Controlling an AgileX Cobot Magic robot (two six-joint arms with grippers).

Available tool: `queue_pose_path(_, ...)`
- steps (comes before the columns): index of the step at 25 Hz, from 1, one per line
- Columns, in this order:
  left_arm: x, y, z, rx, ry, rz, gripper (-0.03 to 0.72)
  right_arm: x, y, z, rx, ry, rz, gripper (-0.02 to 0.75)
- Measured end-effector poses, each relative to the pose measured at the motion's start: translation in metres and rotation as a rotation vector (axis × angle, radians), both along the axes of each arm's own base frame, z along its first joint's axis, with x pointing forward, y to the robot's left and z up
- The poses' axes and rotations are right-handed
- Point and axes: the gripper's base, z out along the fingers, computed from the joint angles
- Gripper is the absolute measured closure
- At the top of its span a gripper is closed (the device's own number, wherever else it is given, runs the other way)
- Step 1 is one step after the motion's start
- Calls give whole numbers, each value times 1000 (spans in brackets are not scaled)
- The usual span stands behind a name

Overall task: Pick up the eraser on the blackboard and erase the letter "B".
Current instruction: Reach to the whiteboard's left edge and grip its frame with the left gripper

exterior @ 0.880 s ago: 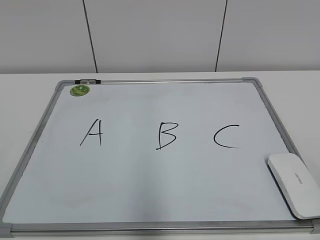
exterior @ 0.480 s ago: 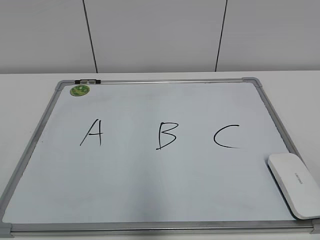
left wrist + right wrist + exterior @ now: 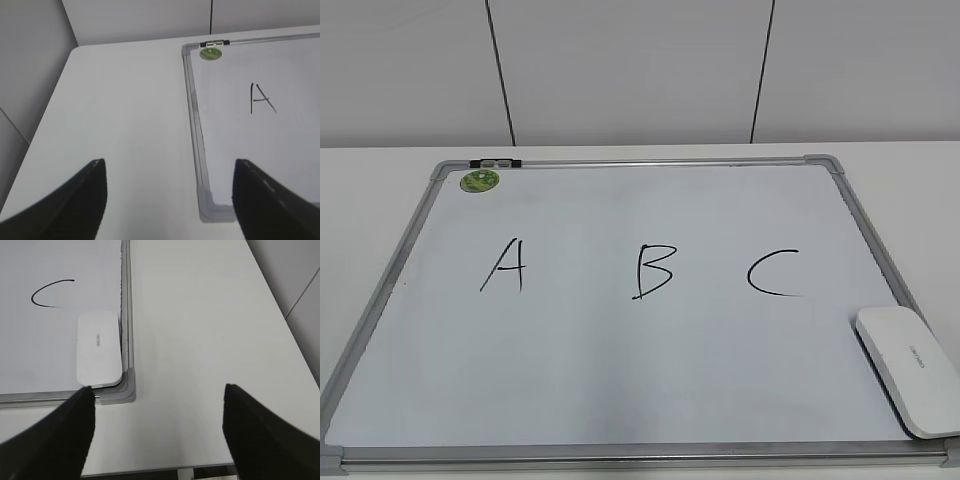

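Note:
The blackboard (image 3: 620,350) lies flat on the white table, a pale board with a grey frame. It bears black letters "A" (image 3: 505,265), "B" (image 3: 654,270) and "C" (image 3: 775,273). The white eraser (image 3: 910,368) lies on the board's near right corner; it also shows in the right wrist view (image 3: 98,347). My right gripper (image 3: 158,405) is open and empty, above the table just right of that corner. My left gripper (image 3: 169,175) is open and empty, above the board's near left corner (image 3: 215,207). Neither gripper shows in the exterior view.
A small round green magnet (image 3: 479,181) sits at the board's far left corner, next to a black-and-white clip (image 3: 495,162) on the frame. The table's right edge (image 3: 280,315) and near edge show in the right wrist view. A grey panelled wall stands behind the table.

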Motion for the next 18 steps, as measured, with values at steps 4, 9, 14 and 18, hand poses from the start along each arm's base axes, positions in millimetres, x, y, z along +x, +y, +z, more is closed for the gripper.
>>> queue_pose_path(4,42,1,7,-25,35,-5,100,0,0,0,0,0,0,148)
queue_pose_path(9,103,4,-5,-61,172,-1,100,0,0,0,0,0,0,148)
queue_pose_path(14,158,6,-15,-96,322,6,108,0,0,0,0,0,0,148)
queue_pose_path(18,205,9,-17,-106,427,8,118,0,0,0,0,0,0,148)
